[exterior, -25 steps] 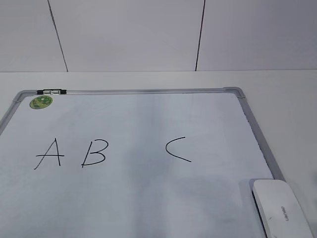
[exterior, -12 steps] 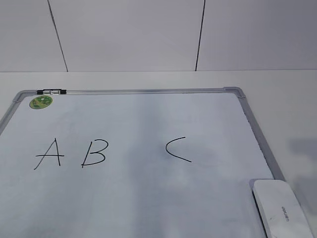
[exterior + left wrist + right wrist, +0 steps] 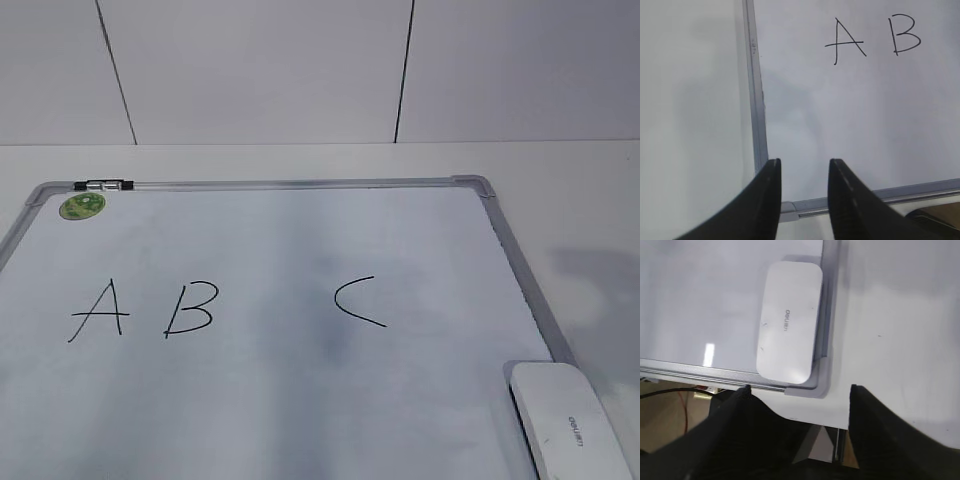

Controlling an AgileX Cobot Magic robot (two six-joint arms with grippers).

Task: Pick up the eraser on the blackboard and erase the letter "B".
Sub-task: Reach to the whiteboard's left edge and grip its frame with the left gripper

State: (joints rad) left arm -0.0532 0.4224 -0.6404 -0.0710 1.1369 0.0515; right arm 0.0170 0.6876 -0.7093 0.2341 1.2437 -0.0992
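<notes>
blackboard (image 3: 300,400) lying flat on a pale worktop (image 3: 560,165)
eraser (image 3: 567,420) sitting at lower right, letter "B" (image 3: 192,308) at centre left; left pincer (image 3: 804,167) and right pincer (image 3: 799,390) both hanging spread, empty.

Large white dry-erase board with grey aluminium frame (image 3: 520,270) bearing black handwritten letter A (image 3: 99,311), letter B (image 3: 192,308) and letter C (image 3: 358,301), flat white plastic eraser (image 3: 789,321) with small grey print "deli", round green sticker (image 3: 83,206) unreadable

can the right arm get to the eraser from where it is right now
Probably yes. The right pincer stands open and empty, short of the eraser, which lies flat in the blackboard's near right corner with nothing on or over it.
</notes>
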